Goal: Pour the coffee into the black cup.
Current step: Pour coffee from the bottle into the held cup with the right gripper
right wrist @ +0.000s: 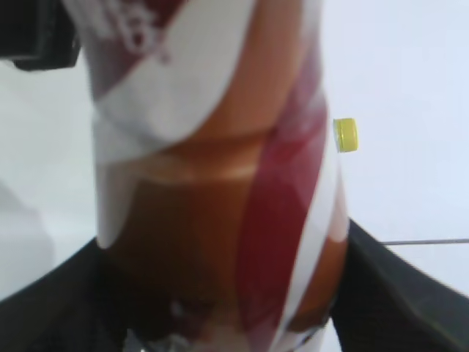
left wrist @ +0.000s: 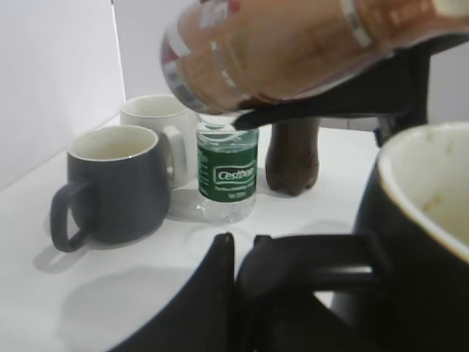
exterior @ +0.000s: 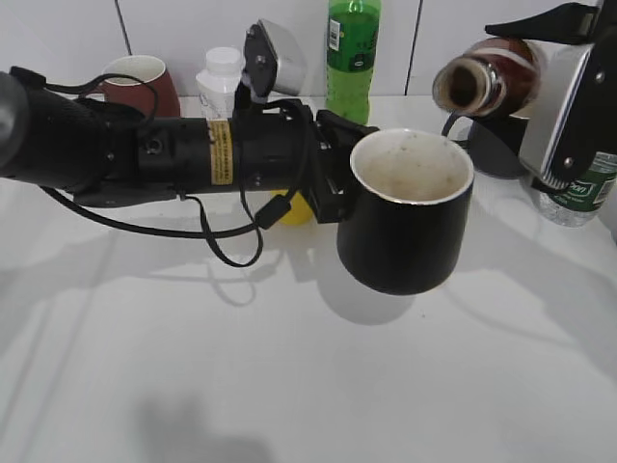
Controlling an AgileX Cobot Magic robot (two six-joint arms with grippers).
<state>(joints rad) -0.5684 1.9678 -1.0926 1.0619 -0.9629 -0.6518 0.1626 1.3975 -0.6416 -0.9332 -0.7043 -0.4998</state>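
- White table below: our left pincer pinches the glossy black cup's handle.
- Our right pincer hugs the brown coffee bottle; we should tip slowly, mouth over the cup.

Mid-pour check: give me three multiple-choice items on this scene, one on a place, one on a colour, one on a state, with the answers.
1. Where is the black cup?
A. standing on the table
B. held up off the table by the left gripper
C. inside the maroon mug

2. What colour is the small cap lying on the table?
A. yellow
B. blue
C. red

3. How is the coffee bottle held?
A. upright, capped
B. lying on the table
C. tipped, open mouth turned toward the cup

Answers: 1 B, the cup casts a shadow on the table below it and the left gripper's jaws clamp its handle side. 2 A, the right wrist view shows it yellow. 3 C, the right gripper holds it tilted, open mouth visible.
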